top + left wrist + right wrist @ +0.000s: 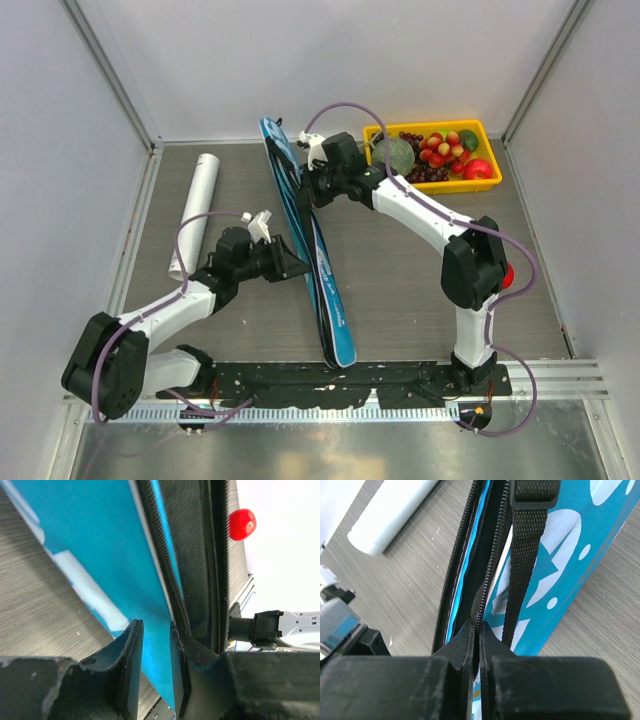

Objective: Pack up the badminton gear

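- While the large blue racket-shaped fabric bag (328, 310) stands on edge on the grey table (420, 290), the right gripper (476, 625) is clamped tight on its zipper edge (487, 580).
- The left gripper (154, 630) straddles the bag's side panel with its jaws slightly parted; whether it grips the panel is unclear.

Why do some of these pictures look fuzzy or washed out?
Top view: even, soft light, the bag crisp. Left wrist view: background behind the red fruit washed out white, near jaws dark and blurred. Right wrist view: zipper sharp, jaws blurred, tube slightly soft.
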`<state>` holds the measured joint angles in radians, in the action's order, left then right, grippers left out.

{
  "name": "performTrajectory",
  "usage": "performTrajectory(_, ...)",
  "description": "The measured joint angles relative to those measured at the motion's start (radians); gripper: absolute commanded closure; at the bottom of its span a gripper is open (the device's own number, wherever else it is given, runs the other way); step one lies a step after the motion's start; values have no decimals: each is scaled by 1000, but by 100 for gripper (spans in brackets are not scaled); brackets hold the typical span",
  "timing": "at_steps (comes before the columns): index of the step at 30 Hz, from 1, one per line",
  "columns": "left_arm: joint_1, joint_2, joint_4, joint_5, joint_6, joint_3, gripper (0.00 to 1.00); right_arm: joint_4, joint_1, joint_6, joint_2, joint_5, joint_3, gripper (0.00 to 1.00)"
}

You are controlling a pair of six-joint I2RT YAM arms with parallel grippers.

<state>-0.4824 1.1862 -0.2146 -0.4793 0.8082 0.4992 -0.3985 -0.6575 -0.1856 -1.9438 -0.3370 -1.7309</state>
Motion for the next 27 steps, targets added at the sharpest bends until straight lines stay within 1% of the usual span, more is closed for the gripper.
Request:
performTrajectory(3, -2, 21, -48, 0, 5, 1, 69, -26, 5, 37, -3, -21, -1, 95)
performTrajectory(6, -2, 49, -107, 0, 22, 2, 69, -53, -6, 108, -3, -37, -4, 95)
performTrajectory(10, -2, 47, -128, 1, 24, 2, 61, -70, -39, 223, 5, -43, 26, 95)
performTrajectory(12, -2, 4, -71, 20, 11, 10, 57, -64, -55, 282, 23, -43, 85, 95)
performTrajectory(16, 6, -129, 142, 108, -35, 84, 48, -80, -76, 386, 47, -47, 167, 95)
performTrajectory(18, 34, -213, 253, 171, -64, 149, 47, -97, -76, 454, 49, -45, 179, 95)
performTrajectory(20, 84, -271, 329, 227, -83, 204, 37, -103, -72, 511, 53, -43, 181, 95)
performTrajectory(22, 157, -312, 391, 278, -99, 260, 31, -95, -70, 587, 75, -42, 208, 95)
performTrajectory(26, 298, -314, 467, 306, -103, 335, 27, -37, -65, 748, 162, -44, 333, 95)
performTrajectory(27, 309, -303, 476, 304, -100, 345, 25, -29, -63, 791, 189, -47, 369, 95)
